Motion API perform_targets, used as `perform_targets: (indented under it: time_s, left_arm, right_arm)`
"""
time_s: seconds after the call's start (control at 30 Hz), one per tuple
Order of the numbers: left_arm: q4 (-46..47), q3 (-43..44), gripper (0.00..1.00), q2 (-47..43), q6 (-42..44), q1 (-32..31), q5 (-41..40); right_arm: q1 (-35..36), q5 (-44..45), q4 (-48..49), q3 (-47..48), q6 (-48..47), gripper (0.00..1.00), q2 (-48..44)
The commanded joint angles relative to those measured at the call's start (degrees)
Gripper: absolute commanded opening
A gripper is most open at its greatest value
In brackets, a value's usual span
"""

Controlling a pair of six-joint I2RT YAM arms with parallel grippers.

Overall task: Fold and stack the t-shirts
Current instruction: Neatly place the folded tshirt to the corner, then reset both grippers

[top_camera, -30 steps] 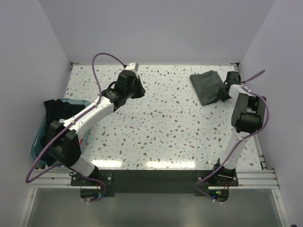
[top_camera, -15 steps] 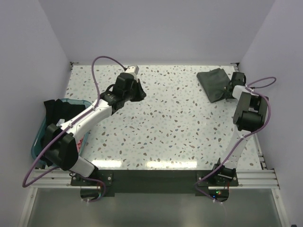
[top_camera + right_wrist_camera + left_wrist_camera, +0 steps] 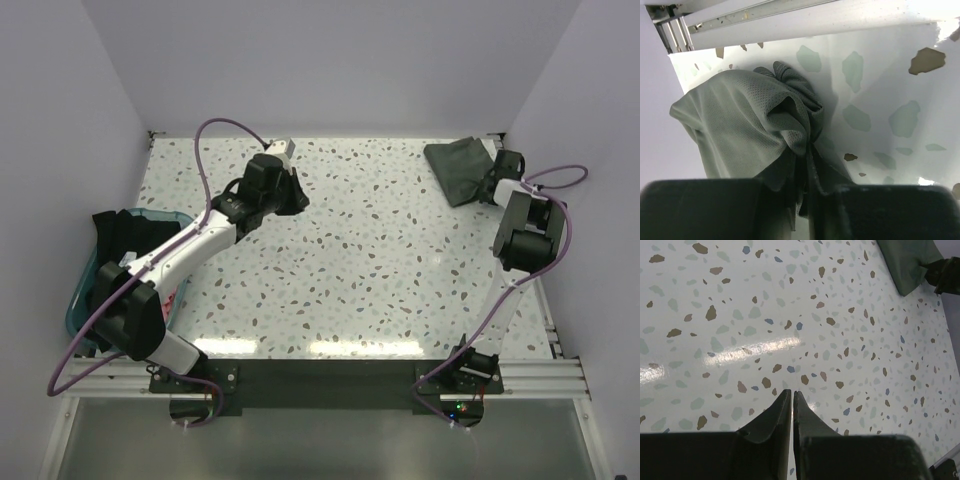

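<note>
The folded dark olive-green t-shirt (image 3: 457,168) lies at the far right corner of the table; it also shows in the left wrist view (image 3: 905,262). My right gripper (image 3: 489,181) is shut on its near edge, with bunched olive cloth (image 3: 760,125) pinched between the jaws. My left gripper (image 3: 297,190) is shut and empty, hovering over bare table left of centre; its tips (image 3: 792,395) touch each other. A black t-shirt (image 3: 125,235) hangs over the teal tub at the left. A bit of pink cloth (image 3: 178,292) shows by the tub.
The teal plastic tub (image 3: 84,290) sits at the table's left edge. White walls close in the back and both sides. A metal rail (image 3: 765,20) runs along the table edge right beside the olive shirt.
My right gripper has dragged the olive t-shirt toward the far right corner. My left arm shifted slightly and now holds still.
</note>
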Motion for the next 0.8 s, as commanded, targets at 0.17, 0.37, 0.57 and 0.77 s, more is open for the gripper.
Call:
perform_targets:
  time_s: [0.17,0.37,0.57,0.77]
  left_arm:
    - [0.9,0.4,0.11,-2.2,0.9,0.1,0.6]
    - [0.3,-0.5,0.12,-4.5,0.9,0.1,0.3]
    - [0.4,-2.5,0.13,-6.7,0.6,0.2,0.1]
    - [1.0,-4.6,0.15,-8.8,-0.1,0.2,-0.5]
  right_arm:
    - [-0.3,0.6,-2.0,-1.1,-9.2,0.75,-6.2]
    - [1.4,4.7,-2.8,-6.9,-14.4,0.99,-13.5]
    - [2.1,1.8,-2.0,-13.3,-16.6,0.99,-18.1]
    - [7.7,2.6,-10.0,-12.3,-23.6,0.99,-20.4]
